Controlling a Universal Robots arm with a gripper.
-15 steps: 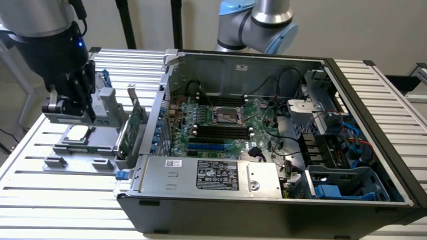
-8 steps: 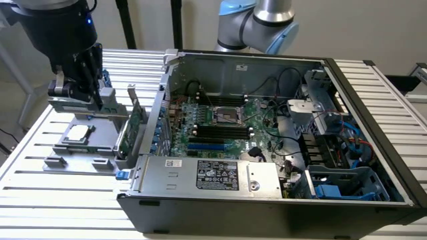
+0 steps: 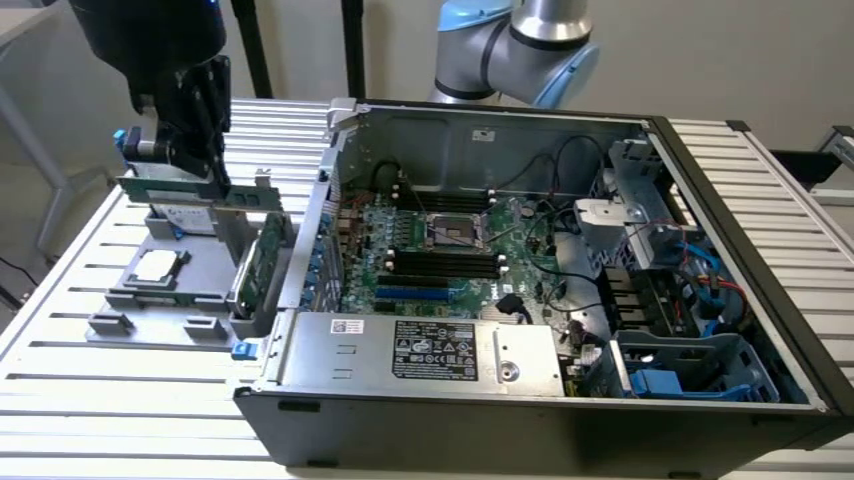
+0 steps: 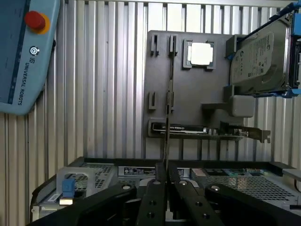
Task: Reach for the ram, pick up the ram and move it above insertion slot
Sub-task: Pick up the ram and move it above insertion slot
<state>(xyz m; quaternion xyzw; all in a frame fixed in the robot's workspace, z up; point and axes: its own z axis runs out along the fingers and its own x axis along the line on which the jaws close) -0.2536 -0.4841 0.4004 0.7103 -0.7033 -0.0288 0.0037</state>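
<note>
The tabletop (image 3: 54,330) is made of long silver metal slats with thin gaps between them, and a pale wall stands behind it. A big black computer case (image 3: 561,300) lies open on the slats, showing a green board (image 3: 441,250) with black slots, wires and a grey metal box with a sticker. Toward the exterior view's left of the case sits a flat grey plastic holder (image 3: 154,290) with little pegs. A square silver chip (image 4: 201,53) rests in it, and a green card with a metal bracket (image 4: 207,132) stands at its edge. A silver hard drive (image 4: 261,59) stands tilted in the holder too. The black gripper (image 3: 200,170) hangs above the holder. In the wrist view, its fingers (image 4: 153,188) are pressed together on the ram (image 4: 168,94), a long thin flat stick seen edge on, held up above the holder. A blue-grey control pad (image 4: 23,52) with a red button lies on the slats.
</note>
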